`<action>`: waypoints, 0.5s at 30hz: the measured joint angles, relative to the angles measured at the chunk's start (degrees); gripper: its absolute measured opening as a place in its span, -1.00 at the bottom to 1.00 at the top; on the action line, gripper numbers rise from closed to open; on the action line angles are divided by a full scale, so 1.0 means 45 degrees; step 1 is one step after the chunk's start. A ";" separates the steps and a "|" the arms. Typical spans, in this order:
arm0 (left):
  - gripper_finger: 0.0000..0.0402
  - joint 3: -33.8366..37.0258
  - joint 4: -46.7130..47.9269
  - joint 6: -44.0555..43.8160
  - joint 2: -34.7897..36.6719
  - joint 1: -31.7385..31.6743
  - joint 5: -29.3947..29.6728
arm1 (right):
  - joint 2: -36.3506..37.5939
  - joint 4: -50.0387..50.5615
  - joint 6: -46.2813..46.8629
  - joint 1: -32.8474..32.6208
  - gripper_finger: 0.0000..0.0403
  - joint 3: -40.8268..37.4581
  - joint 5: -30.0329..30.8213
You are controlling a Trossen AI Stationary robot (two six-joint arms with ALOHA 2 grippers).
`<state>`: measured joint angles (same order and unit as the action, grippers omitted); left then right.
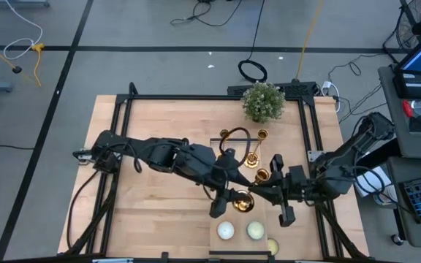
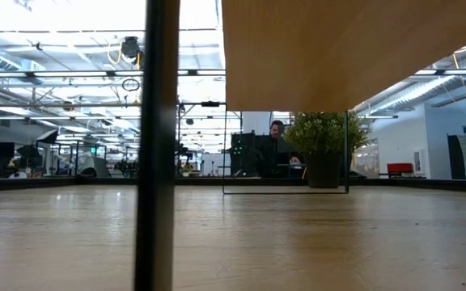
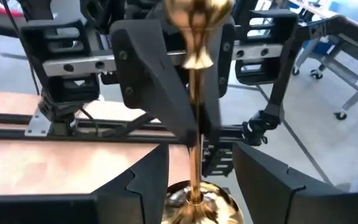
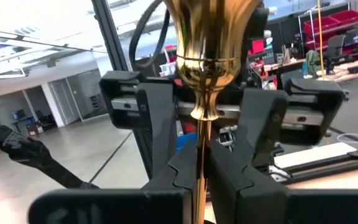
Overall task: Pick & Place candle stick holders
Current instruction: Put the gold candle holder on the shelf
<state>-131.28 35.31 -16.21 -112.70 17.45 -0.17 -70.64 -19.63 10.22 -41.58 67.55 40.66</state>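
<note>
The candlestick in hand point(image 4: 199, 124) is held up in the air over the raised board, its stem clamped between the right gripper point(image 4: 201, 180) fingers. The left gripper point(image 3: 194, 180) straddles the same stem with its fingers parted and clear of it (a handover, you may judge). Two other candlesticks point(image 1: 256, 150) stand just behind, near the plant point(image 1: 262, 101). Treat placement of this one as unfinished; the candles point(image 1: 240, 231) sit just in front

We look straight down overhead and level along the worktop point(image 1: 159, 212); both wrist cameras closely share one candlestick point(image 3: 196, 124).
</note>
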 joint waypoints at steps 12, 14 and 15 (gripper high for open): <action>-0.08 -0.0005 -0.0224 -0.0255 -0.0245 -0.0069 0.0061 | -0.0038 -0.0429 -0.0423 0.0005 -0.93 0.0000 -0.0032; -0.08 -0.0005 -0.0223 -0.0349 -0.0253 -0.0078 0.0075 | -0.0038 -0.0399 -0.0424 0.0005 -0.93 0.0000 -0.0032; -0.08 -0.0005 -0.0228 -0.0423 -0.0253 -0.0073 0.0082 | -0.0038 -0.0396 -0.0428 0.0005 -0.93 0.0000 -0.0032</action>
<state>-131.31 34.28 -18.11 -113.84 17.12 0.20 -70.81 -21.41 8.29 -41.56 67.55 40.51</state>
